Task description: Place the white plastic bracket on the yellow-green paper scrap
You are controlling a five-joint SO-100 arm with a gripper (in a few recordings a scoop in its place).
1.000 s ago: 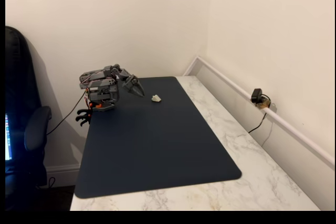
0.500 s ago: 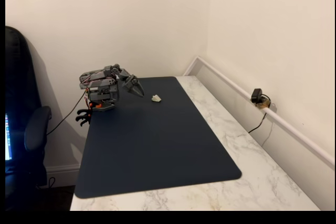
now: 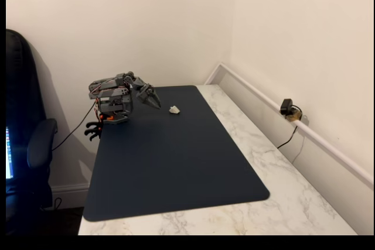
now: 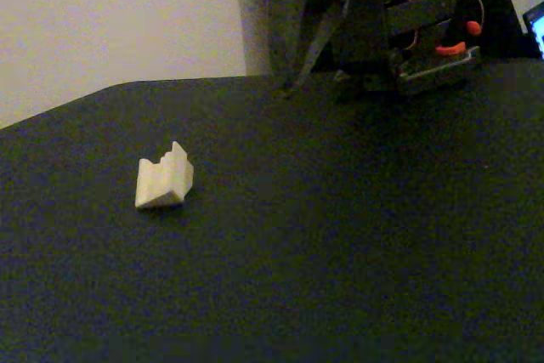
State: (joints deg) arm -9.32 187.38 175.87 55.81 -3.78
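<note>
That white plastic bracket (image 4: pixel 164 178) is looking light, stiff, probably slippery; I'd pinch its flat sides. Gripper (image 3: pixel 153 101) is hanging nearby, can't tell if it's open.

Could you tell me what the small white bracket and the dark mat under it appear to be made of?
The white plastic bracket looks like rigid, matte off-white plastic: crisp angular folds, no shine. The dark mat seems a soft, matte navy desk pad, perhaps rubber or leatherette: thin, rounded corners, lying flat on the marble-patterned table.
</note>
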